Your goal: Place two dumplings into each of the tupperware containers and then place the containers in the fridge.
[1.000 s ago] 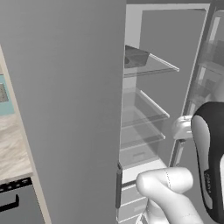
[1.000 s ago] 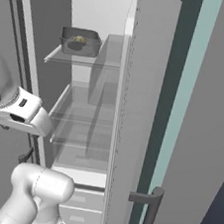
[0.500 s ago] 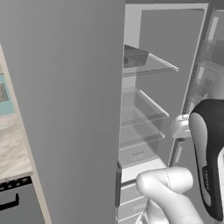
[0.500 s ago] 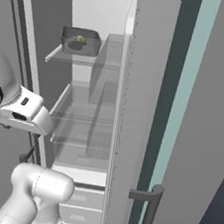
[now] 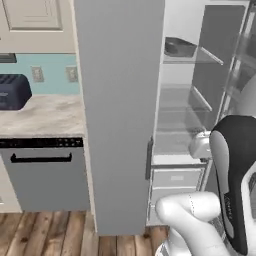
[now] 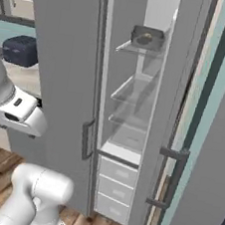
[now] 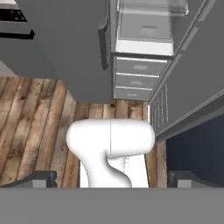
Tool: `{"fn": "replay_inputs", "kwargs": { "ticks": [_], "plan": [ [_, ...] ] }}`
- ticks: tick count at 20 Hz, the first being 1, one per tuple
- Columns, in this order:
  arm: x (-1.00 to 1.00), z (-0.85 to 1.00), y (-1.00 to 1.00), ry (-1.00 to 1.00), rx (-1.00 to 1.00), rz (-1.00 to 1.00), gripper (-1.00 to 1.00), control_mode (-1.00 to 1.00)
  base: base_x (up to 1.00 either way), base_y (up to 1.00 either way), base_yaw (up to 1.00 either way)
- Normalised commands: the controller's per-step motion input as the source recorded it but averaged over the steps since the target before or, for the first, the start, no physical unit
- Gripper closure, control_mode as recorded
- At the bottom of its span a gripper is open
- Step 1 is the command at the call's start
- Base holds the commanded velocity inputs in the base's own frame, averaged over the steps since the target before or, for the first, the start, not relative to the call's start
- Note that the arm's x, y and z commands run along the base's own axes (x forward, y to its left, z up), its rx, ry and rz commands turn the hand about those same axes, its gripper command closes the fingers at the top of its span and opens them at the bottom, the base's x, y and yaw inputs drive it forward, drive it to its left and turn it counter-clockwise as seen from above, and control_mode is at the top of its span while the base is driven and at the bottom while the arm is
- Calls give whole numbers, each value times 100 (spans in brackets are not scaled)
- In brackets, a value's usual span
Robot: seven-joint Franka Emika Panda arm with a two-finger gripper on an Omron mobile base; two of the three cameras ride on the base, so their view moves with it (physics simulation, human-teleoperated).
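A: Gripper [image 7: 112, 177] first?
B: Hand view, the two dark finger tips [image 7: 39, 178] sit far apart at the bottom corners, jaws spread wide, nothing between them. It points down at the wood floor [image 7: 30, 118].

A: Next out?
B: Fridge [image 5: 120, 110], right door swung open, left one shut. Left door is the big flat grey slab in the left base view, handle on its edge. In the right base view the right door [image 6: 176, 118] stands edge-on with its own handle. Three grey drawers [image 6: 115, 188] at the bottom, clear glass shelves [image 6: 132, 94] above, pale interior.

A: Containers?
B: One tupperware container [image 6: 147, 37] on the top glass shelf, towards the back. Left base view has it too [image 5: 179, 47]. A tan lump inside it, dumplings [image 6: 145, 38], can't count them at this size. Can't tell if a second box sits there.

A: Far stuff?
B: Left of the fridge: dishwasher [image 5: 45, 172] under a pale stone counter [image 5: 40, 117], dark toaster [image 5: 14, 91] on it, teal backsplash behind.
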Motion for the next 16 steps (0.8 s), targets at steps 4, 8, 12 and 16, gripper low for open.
{"fn": "replay_inputs", "kwargs": {
  "ticks": [4,8,12,16],
  "plan": [
    [0,0,0,0,0,0,-100,100,-43,53,95],
    [0,0,0,0,0,0,-100,100,-19,2,100],
    [0,0,0,0,0,0,-100,100,-13,6,100],
    [0,0,0,0,0,0,-100,100,0,3,100]
  ]
}}
